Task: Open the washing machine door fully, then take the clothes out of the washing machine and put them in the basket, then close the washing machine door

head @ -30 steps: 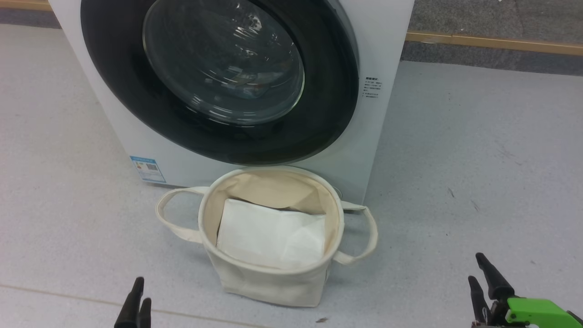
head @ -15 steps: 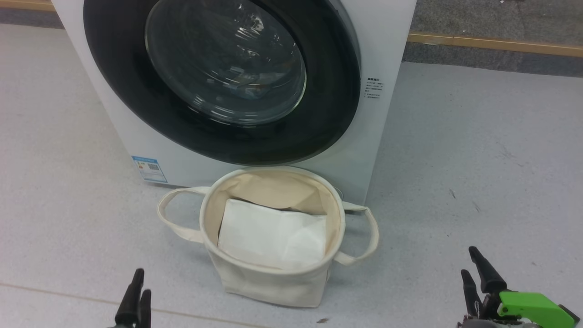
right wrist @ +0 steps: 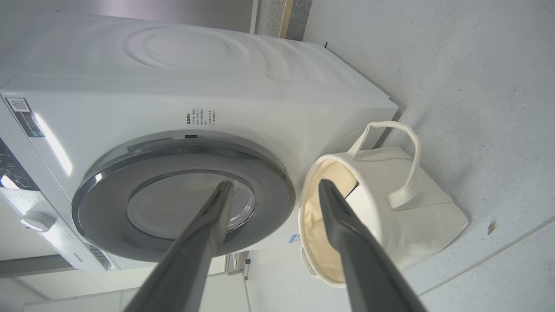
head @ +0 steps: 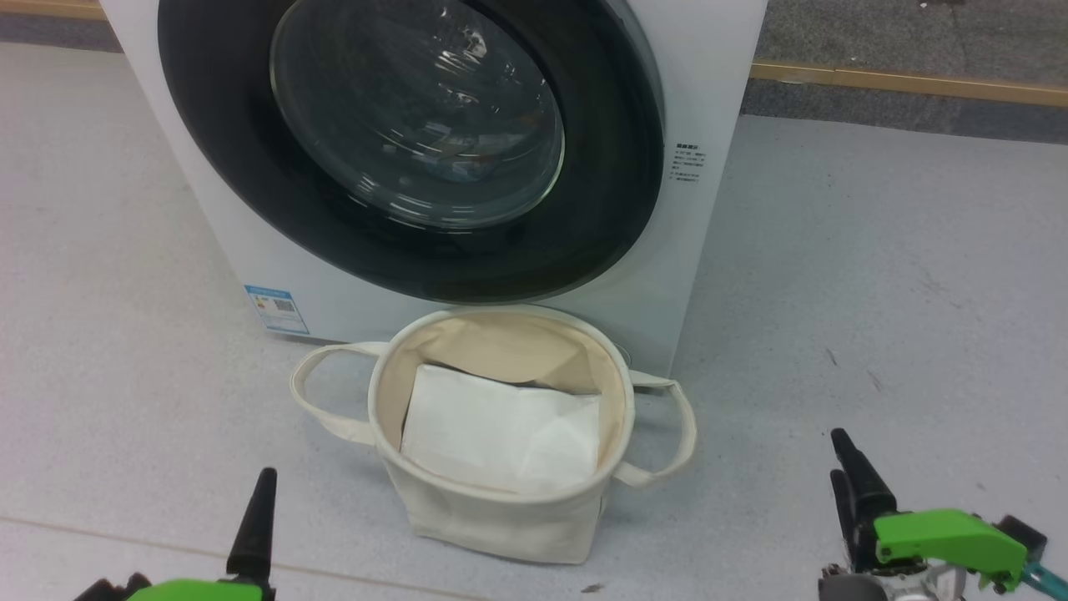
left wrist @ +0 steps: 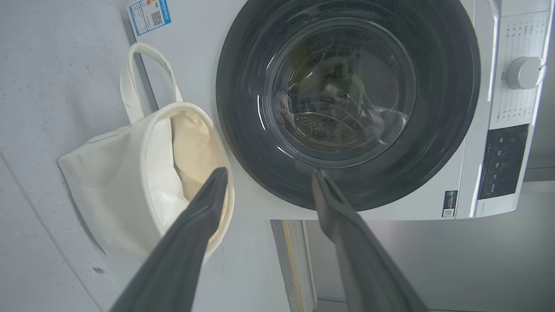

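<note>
The white washing machine (head: 709,100) stands ahead with its door (head: 601,167) shut, a wide black ring around bulging glass. Reflections cover the glass, and the clothes cannot be made out behind it. The cream basket (head: 501,517) sits on the floor right in front of the machine, with a white folded sheet (head: 492,434) inside. My left gripper (head: 260,501) is low at the basket's left and my right gripper (head: 837,455) low at its right. Both are clear of everything. The left gripper (left wrist: 269,172) and the right gripper (right wrist: 274,183) are open and empty. The door (left wrist: 442,108) and basket (right wrist: 412,225) lie beyond their fingers.
Grey floor spreads on both sides of the machine. A wooden skirting strip (head: 901,79) runs along the back wall. A blue label (head: 275,309) marks the machine's lower front corner. The control panel's knob (left wrist: 522,71) sits beside the door.
Both grippers have risen in the head view, the right one also drifting slightly left. The camera has shifted a little. Door and basket are unchanged.
</note>
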Robot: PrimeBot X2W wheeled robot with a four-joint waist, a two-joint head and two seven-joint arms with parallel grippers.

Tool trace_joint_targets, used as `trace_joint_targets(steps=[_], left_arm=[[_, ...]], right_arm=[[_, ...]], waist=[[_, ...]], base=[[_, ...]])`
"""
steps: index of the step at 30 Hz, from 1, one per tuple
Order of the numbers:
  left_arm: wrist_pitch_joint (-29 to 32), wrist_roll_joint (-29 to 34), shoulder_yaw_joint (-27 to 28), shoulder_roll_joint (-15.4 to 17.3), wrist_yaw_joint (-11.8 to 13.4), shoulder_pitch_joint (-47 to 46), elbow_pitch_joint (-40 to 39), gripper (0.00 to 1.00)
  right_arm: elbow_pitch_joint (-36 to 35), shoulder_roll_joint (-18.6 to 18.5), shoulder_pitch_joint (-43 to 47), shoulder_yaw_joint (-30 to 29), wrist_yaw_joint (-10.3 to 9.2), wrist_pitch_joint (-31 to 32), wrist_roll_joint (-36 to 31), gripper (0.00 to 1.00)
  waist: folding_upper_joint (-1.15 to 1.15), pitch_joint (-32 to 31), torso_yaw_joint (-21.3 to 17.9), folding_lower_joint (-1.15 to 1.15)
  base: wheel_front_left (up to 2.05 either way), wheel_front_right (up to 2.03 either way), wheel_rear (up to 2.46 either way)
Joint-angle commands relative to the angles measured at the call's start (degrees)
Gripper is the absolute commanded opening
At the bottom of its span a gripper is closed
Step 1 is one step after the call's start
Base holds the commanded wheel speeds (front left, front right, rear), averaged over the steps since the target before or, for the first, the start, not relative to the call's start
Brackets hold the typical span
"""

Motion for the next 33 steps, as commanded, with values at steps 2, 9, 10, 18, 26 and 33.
trace_joint_targets(steps=[2, 9, 10, 18, 26, 33], left_arm=[[-1.13, 4.51, -0.66, 2.07, 0.64, -3.31, -2.71, 1.0], [-2.4, 15.85, -4.31, 4.33, 2.1, -3.9, -3.32, 1.0], [-2.57, 17.12, -4.71, 4.48, 2.28, -3.91, -3.41, 1.0], [-3.93, 23.17, -5.81, 4.77, 2.89, -3.83, -3.94, 1.0], [-5.28, 29.03, -6.9, 5.28, 2.96, -4.11, -4.34, 1.0], [-6.47, 34.07, -7.86, 5.82, 3.0, -4.48, -4.56, 1.0]], right_arm=[[-1.86, -1.22, -4.03, 1.85, 0.08, -0.99, -5.77, 1.0], [-1.88, -0.69, -4.48, 3.53, 0.09, -2.16, -18.52, 1.0], [-2.0, -0.61, -4.46, 3.73, 0.09, -2.33, -19.95, 1.0], [-2.34, -0.08, -4.39, 4.73, 0.1, -3.66, -26.9, 1.0], [-2.94, 0.04, -4.93, 6.47, 0.11, -5.0, -32.23, 1.0], [-3.35, 0.03, -5.45, 8.11, 0.12, -6.18, -36.62, 1.0]], waist=[[0.0, -0.03, 0.04, -0.01], [0.0, -0.01, 0.16, -0.01], [0.0, 0.0, 0.18, -0.01], [0.0, -0.03, 0.49, -0.01], [0.0, -0.07, 0.72, -0.01], [0.0, -0.02, 0.9, -0.01]], base=[[0.0, 0.0, 0.0], [0.0, 0.0, 0.0], [0.0, 0.0, 0.0], [0.0, 0.0, 0.0], [0.0, 0.0, 0.0], [0.0, 0.0, 0.0]])
